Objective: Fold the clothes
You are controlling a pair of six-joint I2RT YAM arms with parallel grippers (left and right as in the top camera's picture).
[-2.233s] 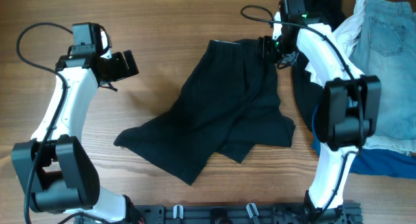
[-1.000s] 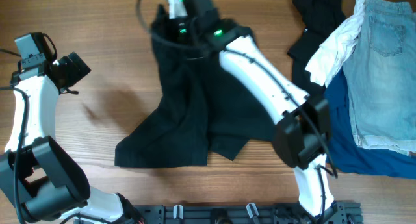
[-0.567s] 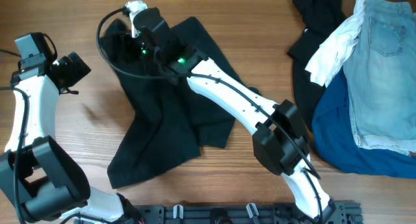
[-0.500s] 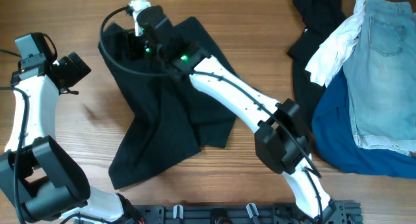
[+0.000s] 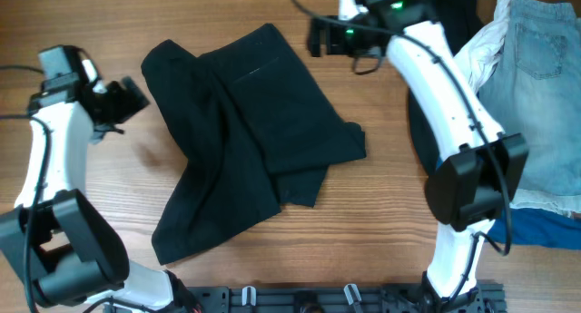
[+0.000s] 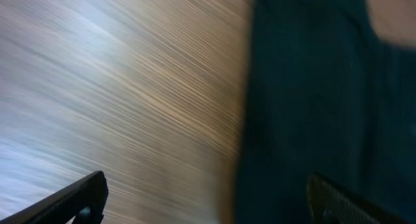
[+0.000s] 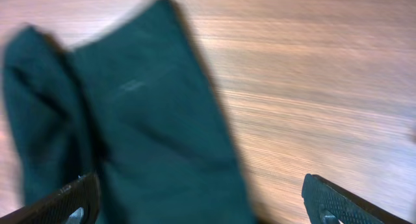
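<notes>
Tabletop (image 5: pixel 381 240) holds black garment (image 5: pixel 245 113); only overhead shows denim shorts (image 5: pixel 545 77).

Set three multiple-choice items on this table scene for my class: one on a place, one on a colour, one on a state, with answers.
1. Where does the black garment lie?
A) on bare table wood, left of the denim shorts
B) on top of the shorts
C) hanging from a gripper

2. What colour is the cloth at the near right corner?
A) red
B) yellow
C) bright blue

3. How is the right gripper?
A) shut on the garment
B) open, empty
C) shut on the cloth

Answers: 1 A, wood shows around it. 2 C, plainly blue beside the denim. 3 B, its fingertips stand wide apart in the wrist view, nothing between.
</notes>
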